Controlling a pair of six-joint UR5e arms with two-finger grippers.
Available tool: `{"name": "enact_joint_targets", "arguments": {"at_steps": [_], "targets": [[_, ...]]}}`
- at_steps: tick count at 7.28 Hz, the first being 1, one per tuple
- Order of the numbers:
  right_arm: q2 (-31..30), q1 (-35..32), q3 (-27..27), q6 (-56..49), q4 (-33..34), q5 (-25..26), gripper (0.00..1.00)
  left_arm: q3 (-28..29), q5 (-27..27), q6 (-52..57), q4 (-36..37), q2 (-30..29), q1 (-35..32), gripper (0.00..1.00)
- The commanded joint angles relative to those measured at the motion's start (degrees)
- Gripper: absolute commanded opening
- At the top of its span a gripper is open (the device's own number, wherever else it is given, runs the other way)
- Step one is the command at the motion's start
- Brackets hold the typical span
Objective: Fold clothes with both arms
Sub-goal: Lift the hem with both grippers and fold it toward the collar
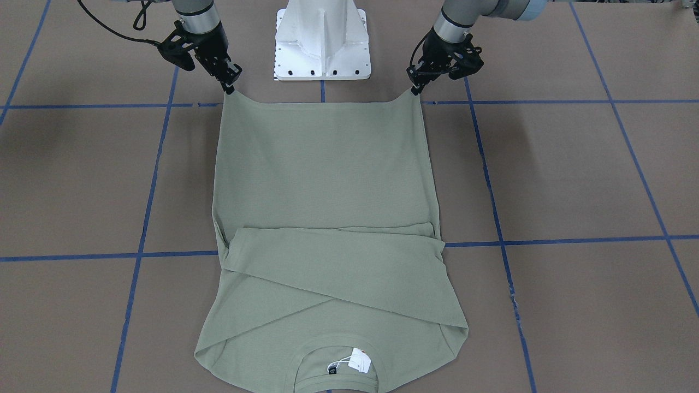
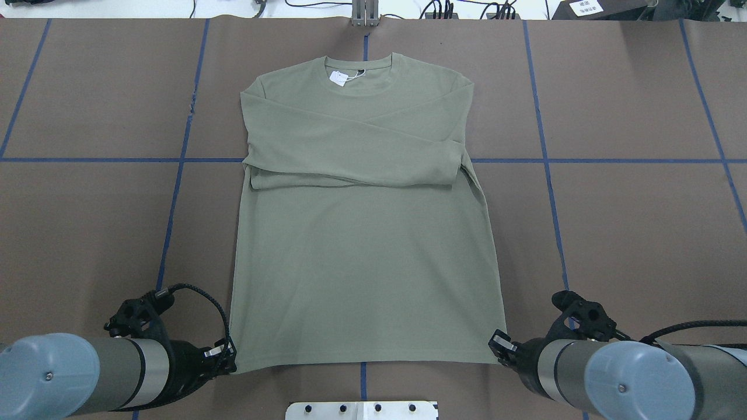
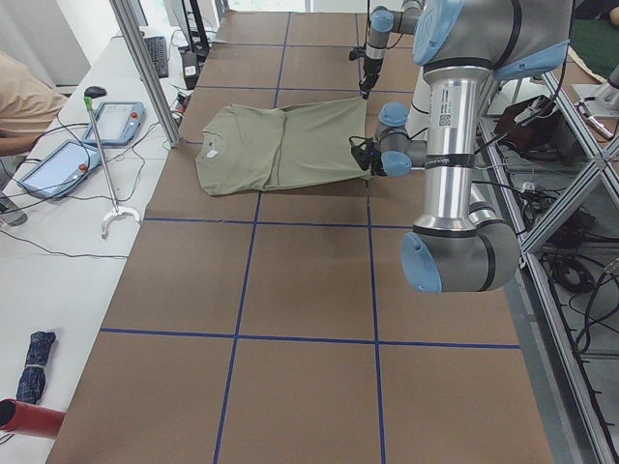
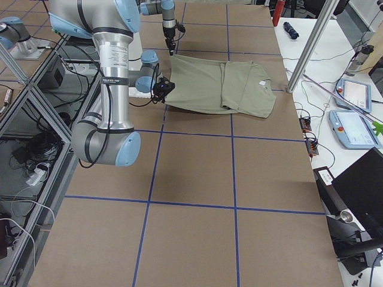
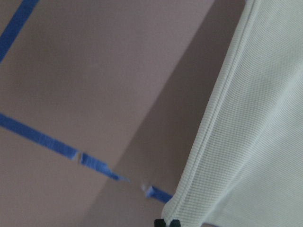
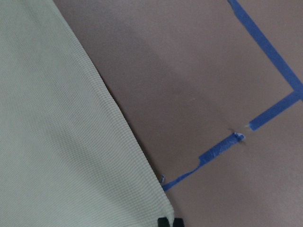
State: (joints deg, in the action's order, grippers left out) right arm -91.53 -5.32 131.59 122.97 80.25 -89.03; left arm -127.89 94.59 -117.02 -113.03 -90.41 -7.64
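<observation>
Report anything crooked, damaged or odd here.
The shirt lies straight, hem corners pinched by the left pincer and right pincer. Its folded sleeves cross unevenly, one slanting; a white paper tag lies at the collar; the blue tape is torn beside the hem.

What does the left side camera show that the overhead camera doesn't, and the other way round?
Only the left side view: a white bench with tablets, a folded umbrella and a person's sleeve. Only the overhead: how the sleeves cross over the chest. Both: the green shirt, with the left gripper and right gripper at its hem corners.
</observation>
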Motion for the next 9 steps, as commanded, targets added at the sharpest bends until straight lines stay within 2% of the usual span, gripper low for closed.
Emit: {"name": "enact_joint_targets", "arguments": {"at_steps": [1,3,4,5,6,7,9], "targets": [[-3.6,1.6,6.6,0.1,0.1,0.5,0.0,-7.9,0.2,-1.3,3.4,0.3,1.4,0.0],[-2.7,-7.1,6.3,-1.1,0.1,-0.1,0.0,-9.0,2.2,4.9,5.9,-1.1,-2.4,0.0],[-0.9,-9.9,5.4,-4.9,0.2,-0.5,0.0,-8.3,2.1,9.6,6.0,-3.4,-5.0,0.0],[3.7,-14.8,2.6,-10.4,0.4,-3.0,0.0,-7.1,2.3,14.2,6.1,-5.3,-10.2,0.0],[9.0,-20.9,-1.8,-13.3,3.0,-8.2,0.0,-4.1,4.5,17.8,6.1,-8.3,-16.1,0.0],[14.6,-25.6,-6.2,-16.7,5.9,-10.9,0.0,1.5,8.6,22.6,6.1,-12.4,-23.1,0.0],[20.2,-32.8,-13.3,-25.2,7.4,-12.6,0.0,10.7,10.6,32.5,5.1,-15.0,-32.4,0.0]]}}
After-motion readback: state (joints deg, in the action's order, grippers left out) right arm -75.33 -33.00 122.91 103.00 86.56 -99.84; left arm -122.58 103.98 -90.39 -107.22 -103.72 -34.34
